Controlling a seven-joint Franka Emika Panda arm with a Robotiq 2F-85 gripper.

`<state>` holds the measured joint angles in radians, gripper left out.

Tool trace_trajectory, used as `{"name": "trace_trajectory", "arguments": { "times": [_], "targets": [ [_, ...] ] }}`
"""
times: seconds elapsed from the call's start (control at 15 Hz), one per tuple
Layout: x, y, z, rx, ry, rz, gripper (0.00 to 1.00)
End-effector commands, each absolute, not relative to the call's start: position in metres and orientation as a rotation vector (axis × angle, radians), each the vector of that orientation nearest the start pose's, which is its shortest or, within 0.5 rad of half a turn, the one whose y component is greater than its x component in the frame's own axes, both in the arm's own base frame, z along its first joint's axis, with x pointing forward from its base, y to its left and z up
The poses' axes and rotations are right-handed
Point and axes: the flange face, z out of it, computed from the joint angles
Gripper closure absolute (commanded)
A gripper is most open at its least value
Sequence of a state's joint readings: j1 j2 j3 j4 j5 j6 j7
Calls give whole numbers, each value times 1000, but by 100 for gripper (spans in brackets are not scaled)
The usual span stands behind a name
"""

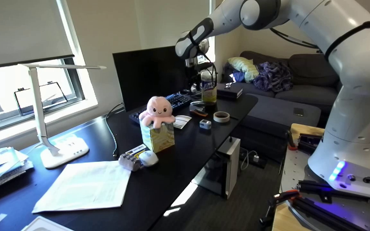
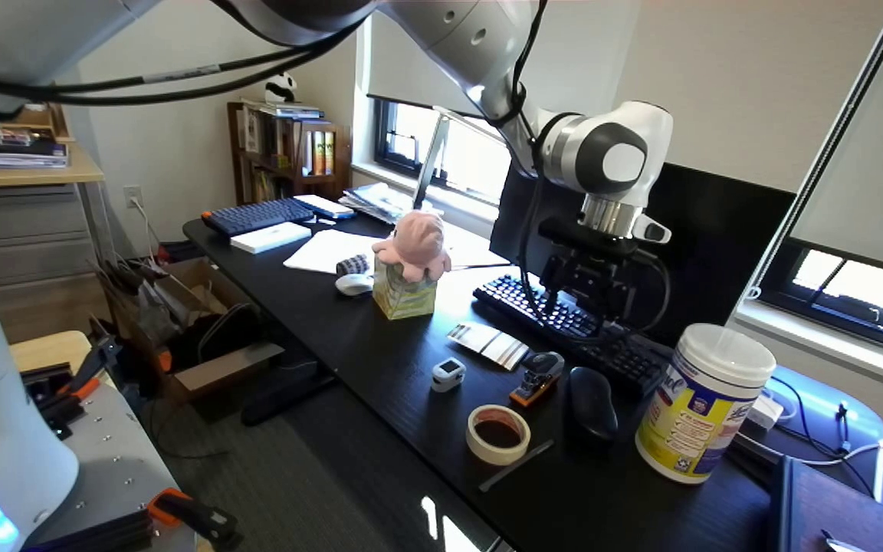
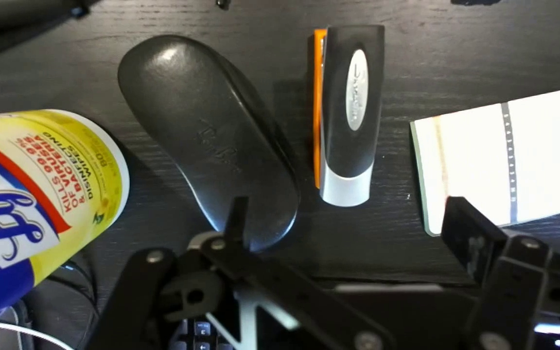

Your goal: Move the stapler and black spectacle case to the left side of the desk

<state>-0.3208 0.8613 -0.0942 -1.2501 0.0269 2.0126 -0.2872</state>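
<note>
End effector point(image 3: 349, 214) jaws spread wide, holding nothing, presumably to straddle the orange-and-black stapler point(image 3: 350, 114), just right of black spectacle case point(image 3: 209, 138) in wrist view.

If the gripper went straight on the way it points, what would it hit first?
Probably the black spectacle case: the open gripper overlaps its lower end in the wrist view. Depth is unclear; the stapler, whose silver end shows near the gap, could come first.

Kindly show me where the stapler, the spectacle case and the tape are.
Stapler point(image 3: 338, 116): wrist view, on its black top.
Spectacle case point(image 3: 204, 138): wrist view, on its top surface.
Tape point(image 2: 490, 456): in an exterior view, on its outer side.
</note>
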Motion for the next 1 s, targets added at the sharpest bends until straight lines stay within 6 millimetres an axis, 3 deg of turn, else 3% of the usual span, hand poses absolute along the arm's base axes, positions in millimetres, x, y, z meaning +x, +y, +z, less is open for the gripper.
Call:
{"name": "trace_trajectory", "arguments": {
  "times": [0.0, 0.07, 0.47, 0.67, 0.73, 0.87, 0.93],
  "targets": [
    [687, -285, 236, -3145, 248, 195, 0],
    [686, -284, 233, -3155, 402, 259, 0],
    [667, -294, 201, -3038, 888, 373, 0],
    [656, -300, 196, -2928, 1089, 430, 0],
    [662, -299, 193, -3013, 971, 394, 0],
    [659, -302, 192, -2975, 1033, 411, 0],
    [661, -298, 193, -3007, 972, 408, 0]
  ]
}}
